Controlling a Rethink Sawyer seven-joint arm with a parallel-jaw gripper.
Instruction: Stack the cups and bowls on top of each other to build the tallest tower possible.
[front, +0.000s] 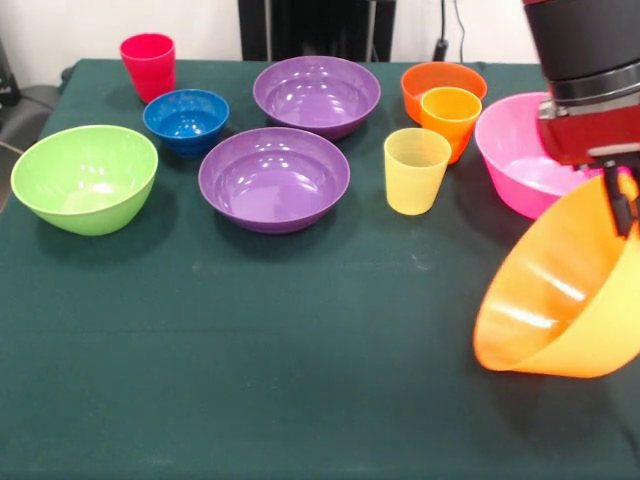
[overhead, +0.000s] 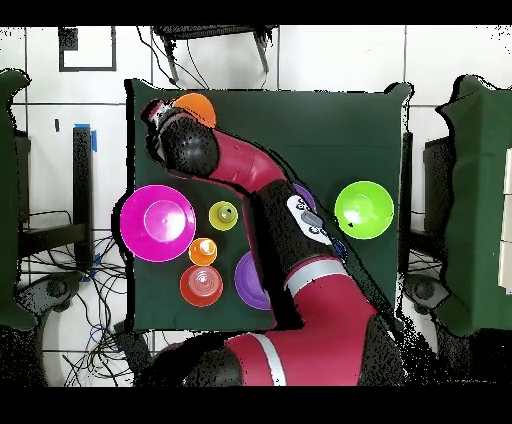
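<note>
**Large orange bowl held tilted in the air; no tower begun**

Front view, left to right. Lime green bowl at left edge of table, upright. Red cup far back, small blue bowl just beside it. Two purple bowls mid-table, one behind the other. Translucent yellow cup, then orange-yellow cup touching or just in front of red-orange bowl. Pink bowl partly behind arm. Large orange bowl far right, tilted steeply, opening toward camera.

Gripper at that bowl's upper rim; one finger visible, apparently pinching the rim, closure not fully resolved.

Handling, judged: thin glossy plastic, light, stiff, slippery. Rim pinch for bowls; wall pinch for narrow cups.
</note>
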